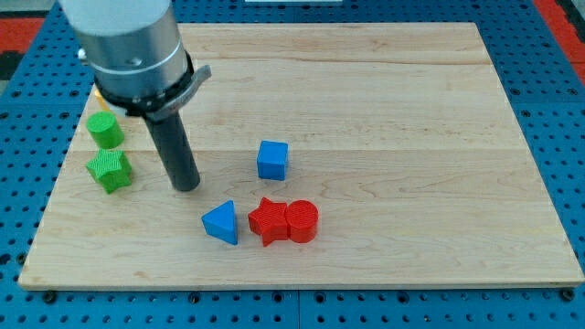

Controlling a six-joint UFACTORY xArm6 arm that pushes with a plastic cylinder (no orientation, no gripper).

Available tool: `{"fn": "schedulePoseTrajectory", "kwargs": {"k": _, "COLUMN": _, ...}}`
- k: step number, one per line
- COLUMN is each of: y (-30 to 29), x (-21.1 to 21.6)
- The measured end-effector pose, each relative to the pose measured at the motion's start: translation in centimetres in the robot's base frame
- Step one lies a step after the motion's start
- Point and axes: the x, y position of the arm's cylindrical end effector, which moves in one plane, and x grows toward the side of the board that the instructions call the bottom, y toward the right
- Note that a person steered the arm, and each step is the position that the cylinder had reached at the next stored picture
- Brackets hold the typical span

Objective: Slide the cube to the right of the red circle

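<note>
A blue cube (pixel 272 160) sits near the middle of the wooden board (pixel 411 119). A red circle block (pixel 303 221) lies below and a little right of it, touching a red star block (pixel 268 221) on its left. My tip (pixel 187 185) rests on the board to the left of the cube, about a cube's width and a half away from it, and above-left of a blue triangle block (pixel 222 222).
A green star block (pixel 110 170) and a green round block (pixel 106 130) sit near the board's left edge, left of my tip. A yellow block (pixel 95 94) peeks out behind the arm's body at the upper left.
</note>
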Motion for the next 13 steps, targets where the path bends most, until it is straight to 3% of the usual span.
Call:
{"fn": "schedulePoseTrajectory", "kwargs": {"k": 3, "y": 15.5, "x": -3.9}}
{"fn": "schedulePoseTrajectory", "kwargs": {"k": 4, "y": 19.0, "x": -2.6}}
{"fn": "schedulePoseTrajectory", "kwargs": {"k": 5, "y": 18.7, "x": 0.5}}
{"fn": "schedulePoseTrajectory", "kwargs": {"k": 6, "y": 19.8, "x": -2.0}}
{"fn": "schedulePoseTrajectory", "kwargs": {"k": 8, "y": 23.9, "x": 1.8}}
{"fn": "schedulePoseTrajectory", "kwargs": {"k": 9, "y": 26.0, "x": 1.0}}
{"fn": "schedulePoseTrajectory", "kwargs": {"k": 10, "y": 27.1, "x": 5.1}}
{"fn": "schedulePoseTrajectory", "kwargs": {"k": 12, "y": 20.8, "x": 7.0}}
{"fn": "schedulePoseTrajectory", "kwargs": {"k": 13, "y": 22.9, "x": 6.8}}
